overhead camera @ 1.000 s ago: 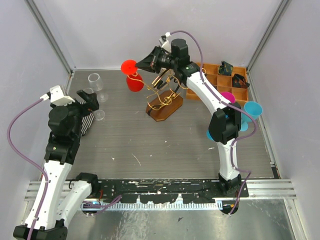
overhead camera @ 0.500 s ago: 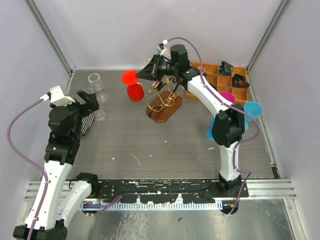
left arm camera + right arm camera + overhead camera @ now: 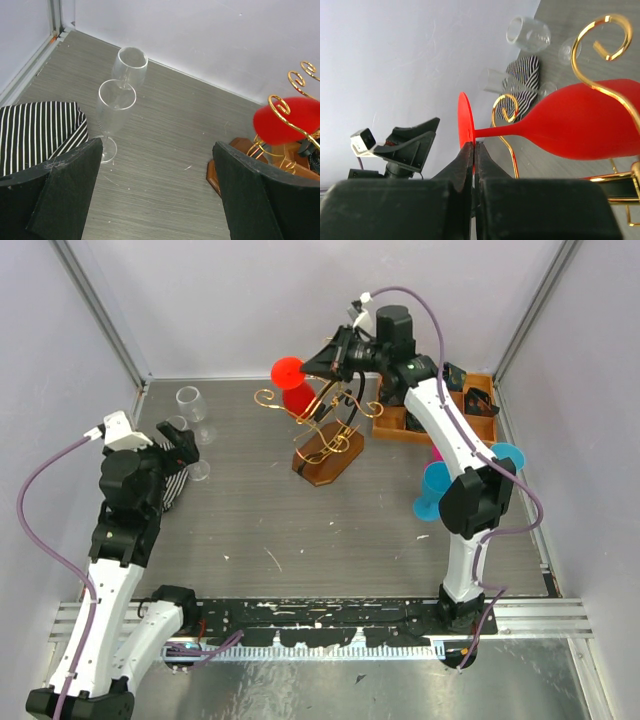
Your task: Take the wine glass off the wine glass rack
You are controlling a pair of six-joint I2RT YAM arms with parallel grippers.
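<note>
The right arm is hanging over the table [image 3: 300,520] above the rack [image 3: 327,448], its gripper [image 3: 473,148] pinching the foot of the red glass [image 3: 590,125]. The glass is upside down, raised among the gold scrolls, one wire crossing in front of its bowl; whether they are touching is unclear. The left gripper [image 3: 157,150] is hovering, fingers spread, near two clear flutes [image 3: 116,102].

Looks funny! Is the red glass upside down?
Upside down: the red glass has its foot on top, pinched by the right gripper, bowl below.
</note>
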